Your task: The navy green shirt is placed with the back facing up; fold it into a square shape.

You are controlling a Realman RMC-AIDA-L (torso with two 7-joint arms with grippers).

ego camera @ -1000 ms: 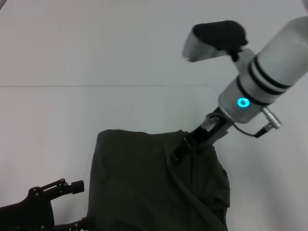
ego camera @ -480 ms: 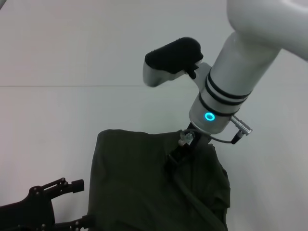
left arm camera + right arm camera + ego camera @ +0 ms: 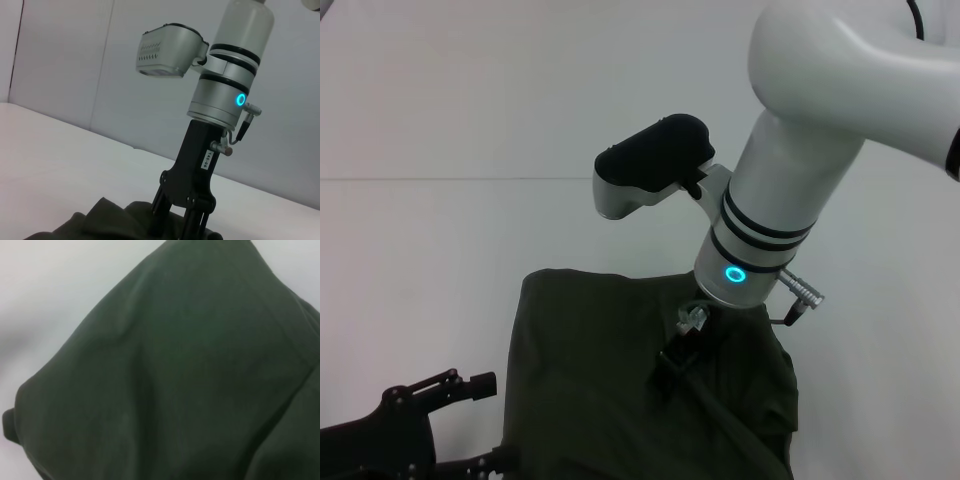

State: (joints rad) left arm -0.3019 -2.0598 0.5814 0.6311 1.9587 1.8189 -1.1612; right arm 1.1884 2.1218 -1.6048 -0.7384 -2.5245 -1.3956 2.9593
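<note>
Right gripper (image 3: 672, 368) presses into navy green shirt (image 3: 590, 380) on white table (image 3: 420, 250).

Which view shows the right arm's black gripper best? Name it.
The left wrist view: the right gripper stands side-on, fingers down in the dark olive-green knit shirt. The head view shows it partly under the white arm. The right wrist view shows only shirt fabric and white table.

Head view looks down; left wrist low, sideways; right wrist close; all share shirt (image 3: 620, 380).
</note>
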